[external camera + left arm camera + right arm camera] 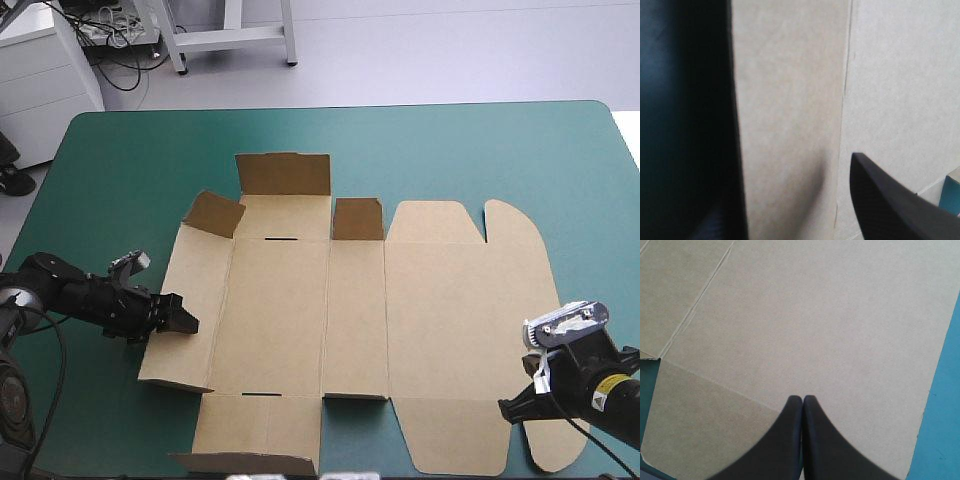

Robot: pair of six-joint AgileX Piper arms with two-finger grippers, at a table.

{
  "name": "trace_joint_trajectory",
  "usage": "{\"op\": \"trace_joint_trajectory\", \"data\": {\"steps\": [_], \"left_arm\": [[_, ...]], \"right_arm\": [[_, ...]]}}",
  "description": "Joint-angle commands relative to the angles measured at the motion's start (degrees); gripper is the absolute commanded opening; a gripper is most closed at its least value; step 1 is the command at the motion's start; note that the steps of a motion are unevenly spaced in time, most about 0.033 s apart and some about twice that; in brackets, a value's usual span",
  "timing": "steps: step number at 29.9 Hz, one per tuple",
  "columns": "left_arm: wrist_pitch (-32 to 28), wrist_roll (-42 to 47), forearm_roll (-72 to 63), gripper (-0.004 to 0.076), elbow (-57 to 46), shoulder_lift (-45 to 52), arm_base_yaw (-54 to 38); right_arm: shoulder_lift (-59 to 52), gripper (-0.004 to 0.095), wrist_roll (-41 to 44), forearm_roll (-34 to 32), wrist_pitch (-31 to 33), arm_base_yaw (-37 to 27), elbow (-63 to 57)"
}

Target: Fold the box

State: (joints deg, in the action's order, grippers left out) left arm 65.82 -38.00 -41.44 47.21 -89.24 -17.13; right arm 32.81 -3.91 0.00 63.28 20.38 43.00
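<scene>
Smooth teal-green cover [450, 150]; far corners rounded.

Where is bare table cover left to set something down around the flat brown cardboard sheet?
Free: the band of teal-green cover between the flat brown board box and the table's far edge, widest far-left. Crowded: the near side, where the box nears the edge, with the left gripper and right gripper at it.

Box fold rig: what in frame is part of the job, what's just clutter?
Job: box, mostly flat, some flaps raised; left hand, open at its left panel; right hand, shut over the lid.
Clutter: nothing loose on the teal-green table.
</scene>
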Motion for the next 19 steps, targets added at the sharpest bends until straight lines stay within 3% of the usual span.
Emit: {"op": "trace_joint_trajectory", "data": {"steps": [1,7,15,19], "left_arm": [[2.2,0.3,-3.0,0.0412,0.8,1.5,0.4],[2.7,0.5,-3.0,0.0291,0.8,1.5,0.4],[0.9,2.5,-3.1,-0.0008,0.8,1.5,0.4],[1.8,0.5,-3.1,-0.003,0.8,1.5,0.4]], "right_arm": [[0.1,-0.0018,-0.1,0.0,-2.9,-0.4,1.3],[0.1,-0.0018,-0.1,0.0,-3.0,-0.4,1.3],[0.1,-0.0018,-0.1,0.0,-3.0,-0.4,1.3],[0.1,-0.0018,-0.1,0.0,-3.0,-0.4,1.3]]}}
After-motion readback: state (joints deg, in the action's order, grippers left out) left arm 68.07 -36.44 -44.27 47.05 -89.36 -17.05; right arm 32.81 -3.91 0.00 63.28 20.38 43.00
